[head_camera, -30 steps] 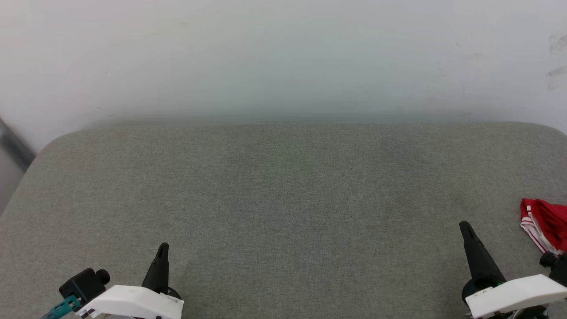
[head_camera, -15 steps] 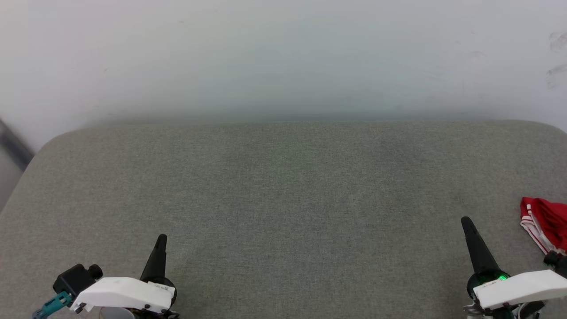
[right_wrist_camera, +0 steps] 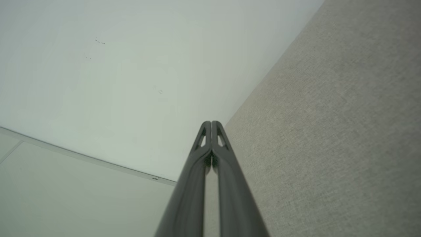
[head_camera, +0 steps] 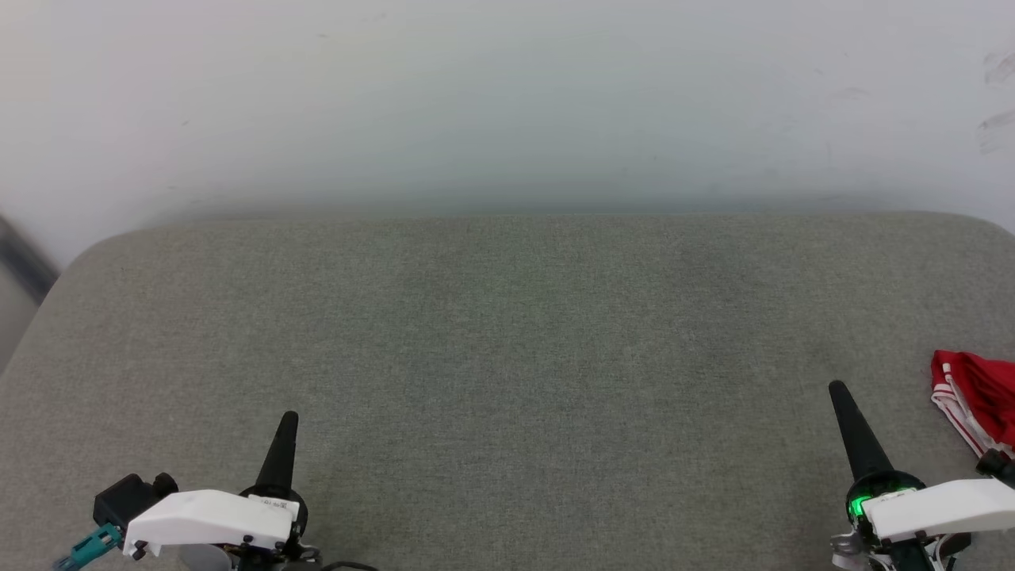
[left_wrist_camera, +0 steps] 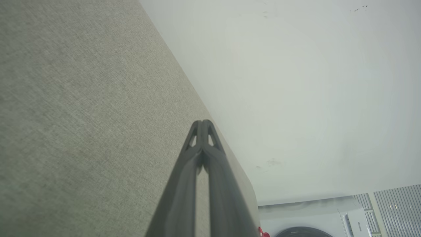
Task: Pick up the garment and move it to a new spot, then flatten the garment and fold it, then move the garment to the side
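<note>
**Two grippers closed, one garment bunched at the right edge**

In the left wrist view, the two dark fingers (left_wrist_camera: 184, 184) of the left gripper (left_wrist_camera: 202, 122) are seen pressed together toward the tips, with the small cut-outs there and a slit lower down left as gaps. In the right wrist view, the same is seen of the right gripper (right_wrist_camera: 211, 123): its two fingers (right_wrist_camera: 230, 184) are closed against each other, tip to tip. Four fingers are counted in all, and no cloth is clamped in either pair.

In the head view, each closed pair is shown as a single dark spike pointing up the picture, at the lower left and the lower right. Both spikes are set on white wrist housings. One green light (head_camera: 856, 505) is lit at the base of the right spike, and one teal connector (head_camera: 87, 547) is seen beside the left housing.

Both grippers are held over one grey fabric surface (head_camera: 507, 341), which is backed by one pale wall (head_camera: 507, 95).

One garment (head_camera: 979, 396) is counted: red cloth with a red-and-white striped trim, bunched on the grey surface at the right edge of the head view. It is cut off by that edge. It lies near the right gripper, to its right, and apart from it. It is well apart from the left gripper.
</note>
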{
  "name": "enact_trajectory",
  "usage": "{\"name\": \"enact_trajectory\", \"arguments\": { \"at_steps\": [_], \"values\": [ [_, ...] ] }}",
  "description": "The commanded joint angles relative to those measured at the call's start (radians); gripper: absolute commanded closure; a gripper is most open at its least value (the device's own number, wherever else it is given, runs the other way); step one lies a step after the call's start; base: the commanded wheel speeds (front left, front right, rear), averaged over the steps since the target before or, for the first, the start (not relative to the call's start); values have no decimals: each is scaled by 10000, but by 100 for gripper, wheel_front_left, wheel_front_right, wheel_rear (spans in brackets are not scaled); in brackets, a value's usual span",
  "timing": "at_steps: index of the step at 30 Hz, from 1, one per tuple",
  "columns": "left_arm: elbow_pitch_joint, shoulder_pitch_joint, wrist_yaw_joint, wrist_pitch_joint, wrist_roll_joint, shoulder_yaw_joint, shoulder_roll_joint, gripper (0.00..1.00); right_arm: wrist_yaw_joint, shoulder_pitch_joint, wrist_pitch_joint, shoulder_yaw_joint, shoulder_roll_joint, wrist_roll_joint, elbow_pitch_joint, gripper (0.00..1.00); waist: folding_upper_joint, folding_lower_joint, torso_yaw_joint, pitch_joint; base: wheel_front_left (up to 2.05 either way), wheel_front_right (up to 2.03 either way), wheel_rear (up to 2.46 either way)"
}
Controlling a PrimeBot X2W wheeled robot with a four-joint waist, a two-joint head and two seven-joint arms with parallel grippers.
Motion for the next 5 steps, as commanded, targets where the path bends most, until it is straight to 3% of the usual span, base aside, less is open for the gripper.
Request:
{"name": "enact_trajectory", "arguments": {
  "at_steps": [1, 5],
  "values": [
    [-38, -252, -86, 36, -158, 127, -16, 100, -1, -304, 47, -31, -57, 249, -17, 100, 0, -1, -2, 4, 0, 0, 0],
    [26, -312, -178, 139, -467, 237, -98, 100, -1, -352, 61, -52, -51, 648, 97, 100, 0, -1, -8, 20, 0, 0, 0]
  ]
}}
